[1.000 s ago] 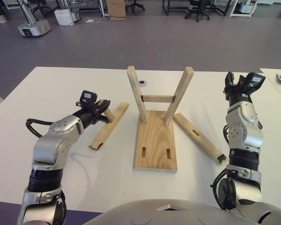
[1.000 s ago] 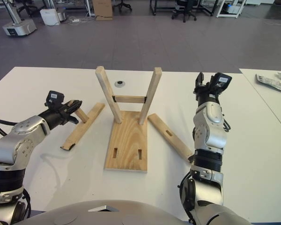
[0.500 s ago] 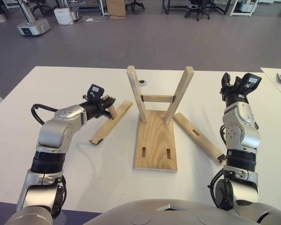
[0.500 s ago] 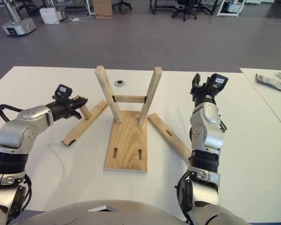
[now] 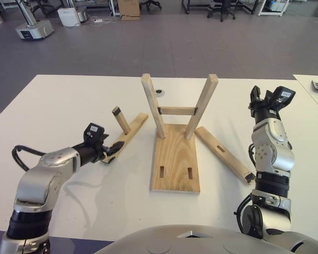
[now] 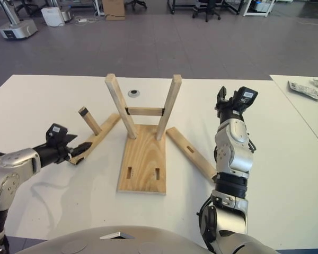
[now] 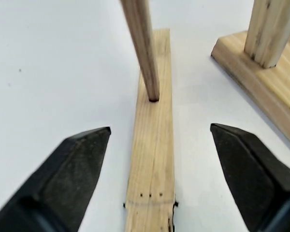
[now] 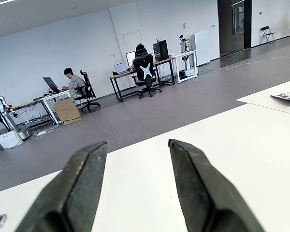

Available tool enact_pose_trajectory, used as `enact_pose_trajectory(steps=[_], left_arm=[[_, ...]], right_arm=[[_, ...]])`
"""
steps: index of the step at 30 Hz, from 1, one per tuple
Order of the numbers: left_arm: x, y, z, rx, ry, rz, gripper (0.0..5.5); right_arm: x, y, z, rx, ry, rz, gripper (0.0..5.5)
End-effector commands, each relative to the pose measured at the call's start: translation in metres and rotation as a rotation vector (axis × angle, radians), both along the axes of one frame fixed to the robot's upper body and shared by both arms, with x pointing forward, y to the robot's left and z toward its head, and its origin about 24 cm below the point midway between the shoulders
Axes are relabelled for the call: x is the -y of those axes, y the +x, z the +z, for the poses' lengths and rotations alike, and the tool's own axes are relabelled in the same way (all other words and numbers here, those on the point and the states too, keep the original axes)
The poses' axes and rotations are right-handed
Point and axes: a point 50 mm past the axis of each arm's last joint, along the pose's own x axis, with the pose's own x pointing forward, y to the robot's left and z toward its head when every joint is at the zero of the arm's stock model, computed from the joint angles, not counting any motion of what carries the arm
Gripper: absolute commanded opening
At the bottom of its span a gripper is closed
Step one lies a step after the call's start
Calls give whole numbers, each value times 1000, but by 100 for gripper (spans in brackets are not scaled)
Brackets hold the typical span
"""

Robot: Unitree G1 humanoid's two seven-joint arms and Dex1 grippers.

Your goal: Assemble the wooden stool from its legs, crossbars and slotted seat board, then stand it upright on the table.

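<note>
On the table (image 5: 69, 95) the seat board (image 5: 176, 164) lies flat, a braced leg pair (image 5: 153, 106) standing in it; a loose leg (image 7: 152, 145) bearing its crossbar (image 7: 141, 48) lies just left. Our left gripper (image 7: 159, 128) gapes astride that leg's near end, so we should clamp squarely across its width. Our right gripper (image 8: 137, 142) hangs spread, empty.

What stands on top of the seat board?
Two legs joined by a crossbar, at its far end; the near slots are empty. Leg ends inside the seat board are hidden.
</note>
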Motion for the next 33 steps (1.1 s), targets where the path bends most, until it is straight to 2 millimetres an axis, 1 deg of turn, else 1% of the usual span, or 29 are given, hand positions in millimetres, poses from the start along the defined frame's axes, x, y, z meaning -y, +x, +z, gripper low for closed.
enact_pose_trajectory(steps=[1,2,4,6,8,10,11,13,15,16,17,19,22,24,27,28,30,31,33], left_arm=[[-5,-5,-12,-25,68,6,458],[-6,-7,-17,-42,90,-7,480],[-7,-7,-25,-54,106,-13,484],[-11,-2,-31,-52,93,8,454],[-17,3,-38,-53,95,26,412],[-18,8,-40,-44,73,5,373],[-13,12,-39,-31,26,-33,359],[-3,16,-41,-22,-23,-113,314],[0,17,-43,-24,-38,-153,274],[2,18,-43,-16,-67,-168,268],[4,19,-41,-8,-104,-175,244],[2,19,-40,-7,-119,-178,208],[-6,17,-41,-11,-66,-165,203],[-12,19,-37,14,-44,-139,203],[-40,23,-21,75,0,-40,203],[-51,26,-11,112,-3,-2,203],[-66,36,23,236,-63,50,203],[-71,40,45,295,-80,26,203],[-75,48,98,428,-163,-33,203]], right_arm=[[-2,3,4,1,8,9,230],[-2,4,4,1,7,11,230],[-2,4,4,1,7,13,230],[-3,5,4,1,8,14,230],[-5,6,4,3,8,18,230],[-6,7,4,4,8,20,230],[-6,7,3,2,7,17,230],[-6,7,2,-2,8,10,230],[-6,8,2,-3,9,8,230],[-6,9,2,-3,10,5,230],[-5,9,2,-4,9,-5,230],[0,10,1,-11,25,-42,230],[3,10,1,-13,38,-62,230],[4,10,2,-10,41,-70,230],[5,11,8,17,46,-64,230],[6,11,13,43,49,-54,230],[4,12,35,148,10,4,230],[0,14,51,207,0,72,230],[-11,17,87,322,52,231,230]])
